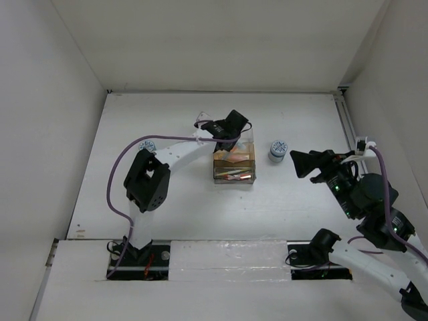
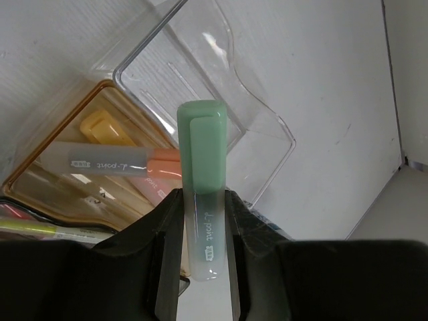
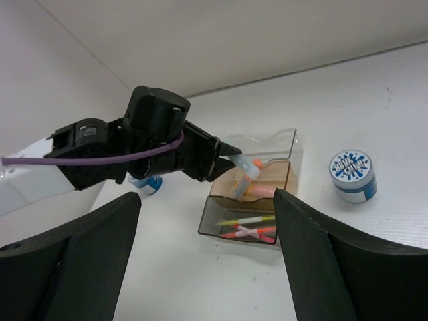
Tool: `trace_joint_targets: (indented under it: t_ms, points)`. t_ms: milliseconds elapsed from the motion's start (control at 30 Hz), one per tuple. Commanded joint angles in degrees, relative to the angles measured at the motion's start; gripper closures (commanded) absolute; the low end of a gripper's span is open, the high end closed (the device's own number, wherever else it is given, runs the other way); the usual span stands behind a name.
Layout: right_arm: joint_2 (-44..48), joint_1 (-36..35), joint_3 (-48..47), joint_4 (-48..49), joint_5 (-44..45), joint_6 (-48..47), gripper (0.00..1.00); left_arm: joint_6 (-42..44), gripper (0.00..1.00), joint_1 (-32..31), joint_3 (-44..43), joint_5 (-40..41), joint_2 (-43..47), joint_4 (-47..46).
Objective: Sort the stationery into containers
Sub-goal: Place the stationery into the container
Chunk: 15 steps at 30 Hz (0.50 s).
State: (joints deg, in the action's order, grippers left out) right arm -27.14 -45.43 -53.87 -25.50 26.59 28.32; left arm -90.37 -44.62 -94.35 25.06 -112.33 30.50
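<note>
Pens (image 3: 247, 227) and markers (image 2: 107, 159) are lying in the organizer (image 2: 221, 67). I am clamping the green marker (image 2: 202, 154) in the left gripper (image 2: 204, 221) above its far end. Right roll (image 1: 278, 150) and left roll (image 1: 146, 145) are waiting outside, and the right gripper (image 1: 299, 163) is hanging open.

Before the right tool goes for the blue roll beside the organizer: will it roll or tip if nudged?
Probably neither: the blue roll stands on a flat end and looks squat, so a nudge should slide it. Its round wall gives the open right tool little flat contact, so a pinch may twist or slip.
</note>
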Motion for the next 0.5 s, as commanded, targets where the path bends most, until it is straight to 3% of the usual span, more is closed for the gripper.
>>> trace_joint_targets:
  t_ms: [0, 233, 467]
  points:
    - [0.59, 0.25, -1.59, 0.27, 0.39, 0.16, 0.14, -7.01, 1.0, -0.91, 1.97, 2.11, 1.06, 0.61]
    - [0.59, 0.25, -1.59, 0.27, -0.75, 0.16, 0.14, -14.74, 1.0, -2.22, 7.59, 2.89, 3.53, -2.2]
    - [1.82, 0.25, -1.59, -0.87, -1.28, -0.37, 0.14, -15.36, 1.0, -2.75, 7.51, 2.89, 3.53, -3.08]
